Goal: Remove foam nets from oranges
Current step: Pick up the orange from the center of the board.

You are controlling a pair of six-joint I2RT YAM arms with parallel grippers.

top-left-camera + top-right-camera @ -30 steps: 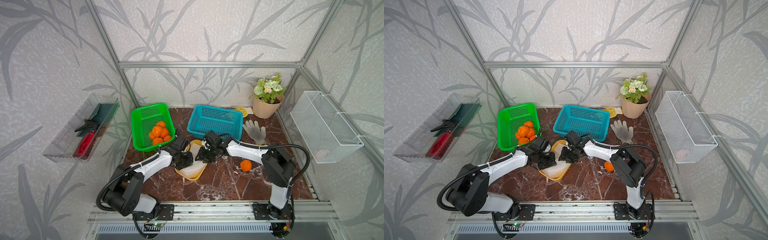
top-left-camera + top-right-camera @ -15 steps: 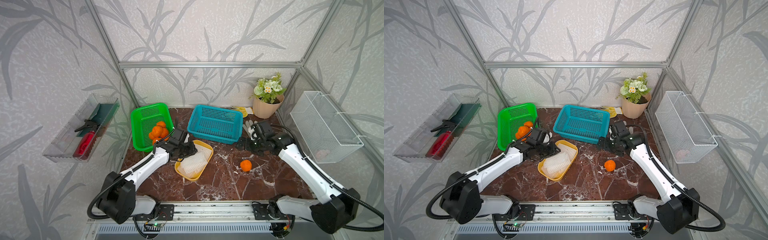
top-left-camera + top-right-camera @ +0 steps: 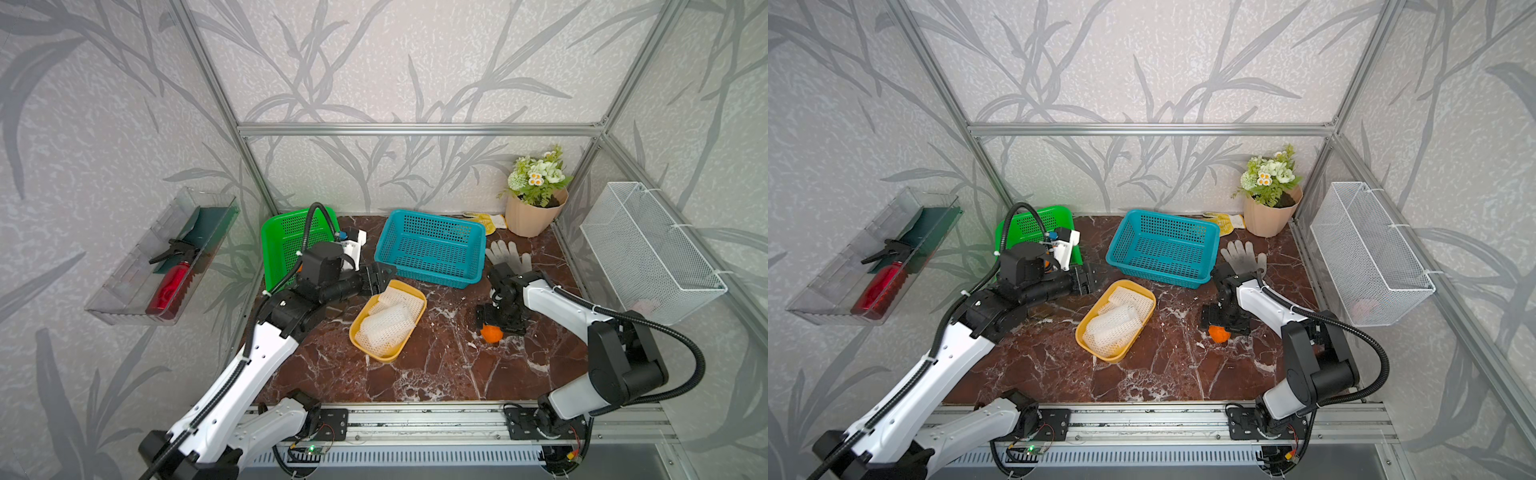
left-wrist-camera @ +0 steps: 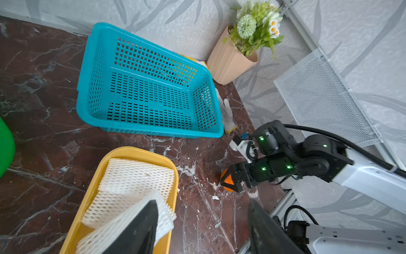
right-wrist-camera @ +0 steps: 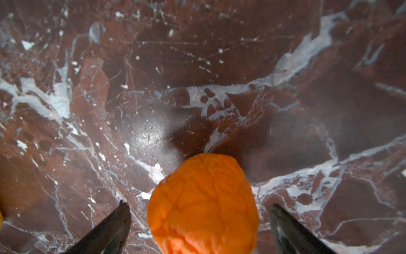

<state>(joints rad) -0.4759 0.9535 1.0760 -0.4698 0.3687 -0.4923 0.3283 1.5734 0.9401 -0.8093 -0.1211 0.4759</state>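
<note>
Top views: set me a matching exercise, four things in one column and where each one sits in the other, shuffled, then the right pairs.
Things
1. foam nets
2. bare orange
3. white knit glove
4. red spray bottle

Places
A. in the clear wall bin
B. on the marble table, outside any container
C. in the yellow tray
D. flat on the table, beside the teal basket and in front of the flower pot

Pairs: 1-C, 2-B, 3-D, 4-A
</note>
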